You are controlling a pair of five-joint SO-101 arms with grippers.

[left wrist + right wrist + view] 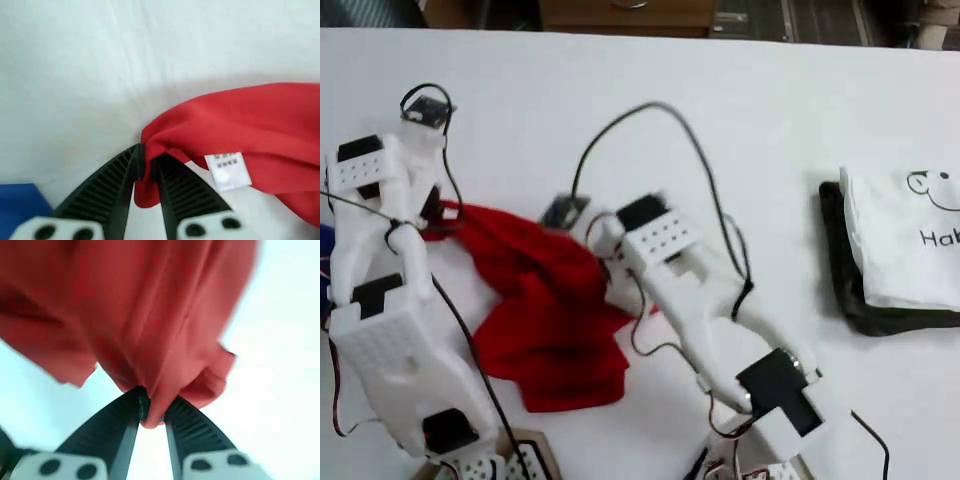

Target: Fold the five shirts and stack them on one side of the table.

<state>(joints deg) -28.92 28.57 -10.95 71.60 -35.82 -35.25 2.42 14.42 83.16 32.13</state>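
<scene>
A crumpled red shirt (545, 300) lies between the two arms on the white table (750, 110). My left gripper (147, 167) is shut on an edge of the red shirt (240, 120), close to its white label (227, 170). In the high view that gripper (432, 215) sits at the shirt's left end. My right gripper (152, 412) is shut on a bunched fold of the red shirt (150, 315), which hangs over its fingers. In the high view it (603, 255) is at the shirt's right side.
Folded shirts are stacked at the right edge: a white one with black print (905, 235) on top of a dark one (850, 290). Something blue (20, 205) lies by the left arm. Cables (690, 140) loop over the table's middle.
</scene>
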